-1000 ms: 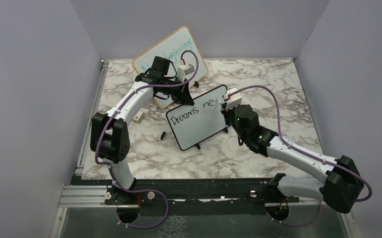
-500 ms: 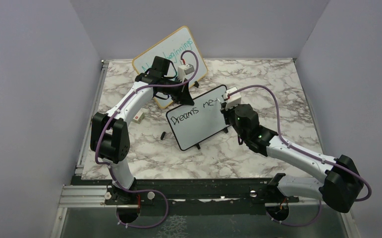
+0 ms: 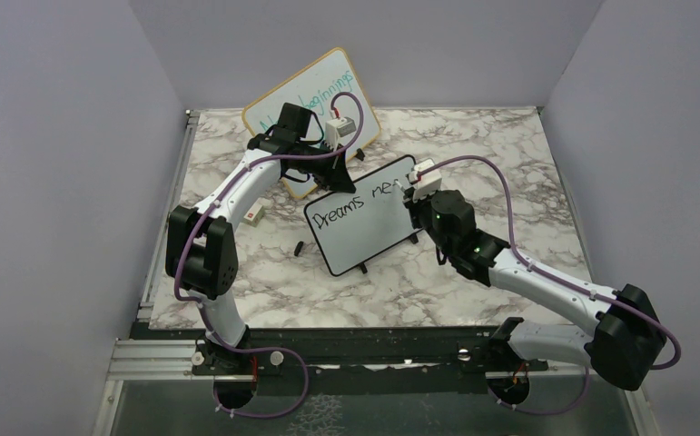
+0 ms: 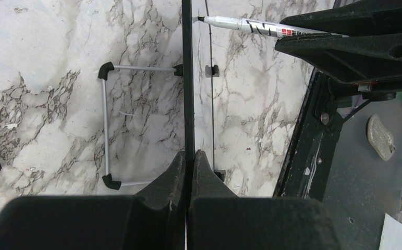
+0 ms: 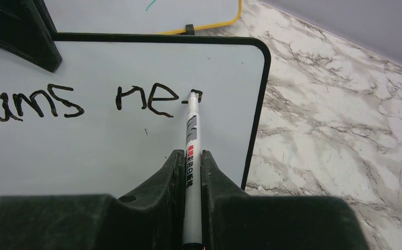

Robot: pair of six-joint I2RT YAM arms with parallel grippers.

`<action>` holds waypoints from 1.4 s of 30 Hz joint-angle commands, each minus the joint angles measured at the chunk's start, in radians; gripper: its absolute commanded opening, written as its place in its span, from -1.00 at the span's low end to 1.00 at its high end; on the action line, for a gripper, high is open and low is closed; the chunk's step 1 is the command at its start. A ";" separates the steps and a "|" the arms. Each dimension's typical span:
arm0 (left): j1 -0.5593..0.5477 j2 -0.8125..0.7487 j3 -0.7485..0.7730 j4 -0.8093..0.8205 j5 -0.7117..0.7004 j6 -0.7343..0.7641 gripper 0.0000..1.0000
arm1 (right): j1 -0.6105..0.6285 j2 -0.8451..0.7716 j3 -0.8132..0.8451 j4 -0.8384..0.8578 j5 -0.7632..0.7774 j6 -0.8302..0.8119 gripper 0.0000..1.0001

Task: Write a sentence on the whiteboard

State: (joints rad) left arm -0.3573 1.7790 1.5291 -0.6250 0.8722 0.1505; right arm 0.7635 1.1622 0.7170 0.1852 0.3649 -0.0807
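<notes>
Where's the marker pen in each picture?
Top external: marker right of middle, at the whiteboard's right end, mostly hidden.
Left wrist: marker at top, right of middle, tip at the board.
Right wrist: marker bottom middle, between the jaws, pointing up.
Shared landmark: the whiteboard's black frame.

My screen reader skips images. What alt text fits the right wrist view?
The right hand grips a marker whose tip touches the whiteboard at the end of the sentence, visible here as "eams ne". A yellow-framed board stands behind, and marble tabletop shows at right.
</notes>
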 commanded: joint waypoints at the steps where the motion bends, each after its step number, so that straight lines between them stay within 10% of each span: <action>1: -0.002 0.031 -0.029 -0.043 -0.055 0.039 -1.00 | -0.002 -0.006 0.019 0.003 -0.056 -0.005 -0.99; 42: -0.002 0.025 -0.029 -0.043 -0.065 0.040 -1.00 | -0.002 -0.075 -0.020 -0.071 0.039 0.038 -0.99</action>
State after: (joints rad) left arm -0.3573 1.7790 1.5291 -0.6250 0.8730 0.1505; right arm 0.7639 1.1339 0.7059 0.0956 0.4000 -0.0597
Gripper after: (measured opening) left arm 0.020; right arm 0.167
